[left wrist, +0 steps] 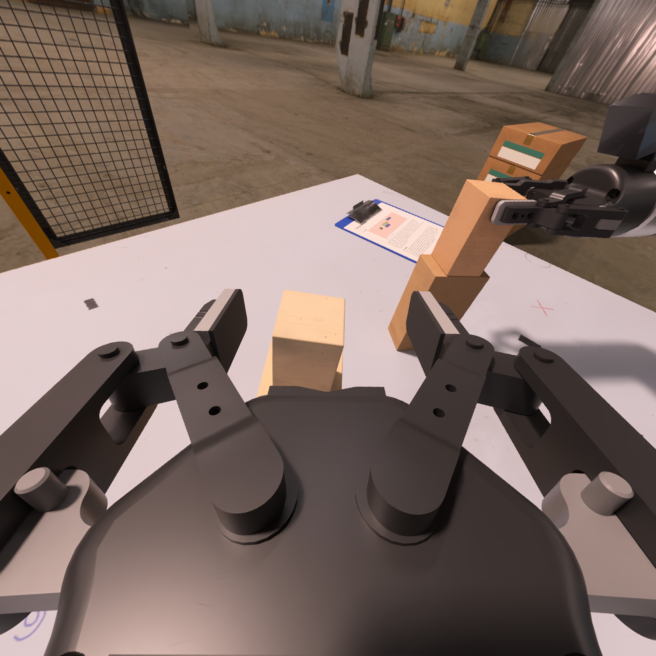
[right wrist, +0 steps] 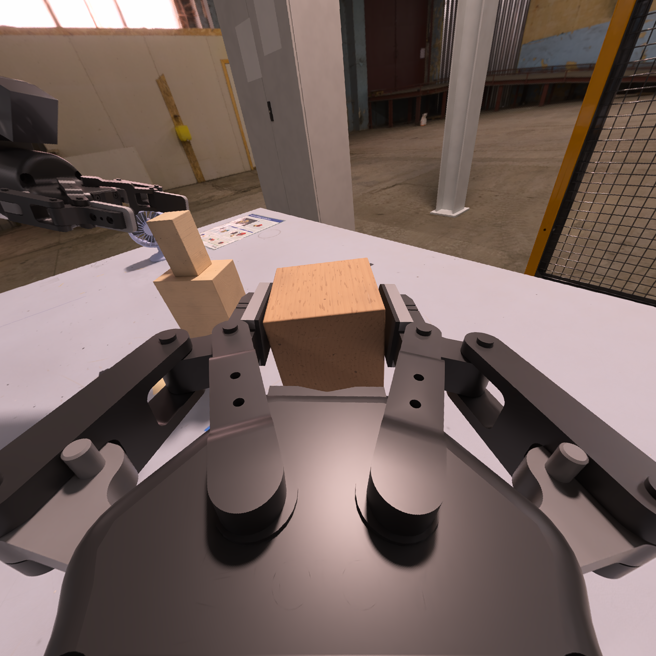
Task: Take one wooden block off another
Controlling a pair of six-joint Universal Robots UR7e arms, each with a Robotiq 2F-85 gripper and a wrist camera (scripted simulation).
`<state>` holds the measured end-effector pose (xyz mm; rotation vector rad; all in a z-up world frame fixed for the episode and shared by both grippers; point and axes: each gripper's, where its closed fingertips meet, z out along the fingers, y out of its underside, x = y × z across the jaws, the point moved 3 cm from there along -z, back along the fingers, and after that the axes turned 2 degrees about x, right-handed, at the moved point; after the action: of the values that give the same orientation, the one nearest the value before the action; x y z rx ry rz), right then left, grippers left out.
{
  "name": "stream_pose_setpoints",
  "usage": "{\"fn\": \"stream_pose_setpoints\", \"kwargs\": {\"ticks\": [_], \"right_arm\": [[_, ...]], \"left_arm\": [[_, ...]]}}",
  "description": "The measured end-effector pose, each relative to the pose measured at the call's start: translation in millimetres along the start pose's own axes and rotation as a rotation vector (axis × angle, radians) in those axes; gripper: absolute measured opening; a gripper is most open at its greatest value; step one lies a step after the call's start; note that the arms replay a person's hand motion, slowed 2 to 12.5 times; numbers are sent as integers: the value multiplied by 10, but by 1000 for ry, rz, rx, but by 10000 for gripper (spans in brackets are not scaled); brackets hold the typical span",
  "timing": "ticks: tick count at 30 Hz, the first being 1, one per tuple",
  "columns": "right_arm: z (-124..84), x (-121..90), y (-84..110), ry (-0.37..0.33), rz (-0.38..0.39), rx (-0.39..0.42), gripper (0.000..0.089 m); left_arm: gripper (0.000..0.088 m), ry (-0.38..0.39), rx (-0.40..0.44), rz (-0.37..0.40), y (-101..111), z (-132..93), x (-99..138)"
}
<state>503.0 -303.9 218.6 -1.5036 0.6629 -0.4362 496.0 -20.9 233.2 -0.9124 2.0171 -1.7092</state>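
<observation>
White table [left wrist: 177, 284] is the landmark; two stacked cardboard boxes [left wrist: 532, 149] off its far edge, contents not visible. On the table, orange-brown lower block [left wrist: 419, 305] with orange-brown upper block [left wrist: 472, 227] on it, right gripper [right wrist: 324, 316] clamped on the upper one's top. Nearer on the table, pale lower block [right wrist: 198, 301] carrying pale upper block [left wrist: 309, 337]; left gripper [left wrist: 326, 312] spread wide around it, pads apart from it. Blue clipboard [left wrist: 390, 230] behind the stacks

Two stacks stand upright on the white table [left wrist: 177, 284]. Orange-brown rectangular wooden block [left wrist: 472, 230] rests atop darker brown block [left wrist: 436, 301]; pale block [left wrist: 309, 337] tops pale base block [right wrist: 198, 298].
</observation>
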Motion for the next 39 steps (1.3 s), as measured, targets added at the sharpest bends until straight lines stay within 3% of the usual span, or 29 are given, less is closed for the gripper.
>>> {"fn": "stream_pose_setpoints", "kwargs": {"ticks": [10,19,39], "right_arm": [[-1,-8,0,-12,11,3,495],[-10,-38,11,-41,16,-1,550],[-24,-25,38,-22,-48,-31,483]], "left_arm": [[724,38,-46,-43,97,12,-12],[676,63,-60,-50,146,23,-22],[462,82,-28,-41,141,41,-51]]}}
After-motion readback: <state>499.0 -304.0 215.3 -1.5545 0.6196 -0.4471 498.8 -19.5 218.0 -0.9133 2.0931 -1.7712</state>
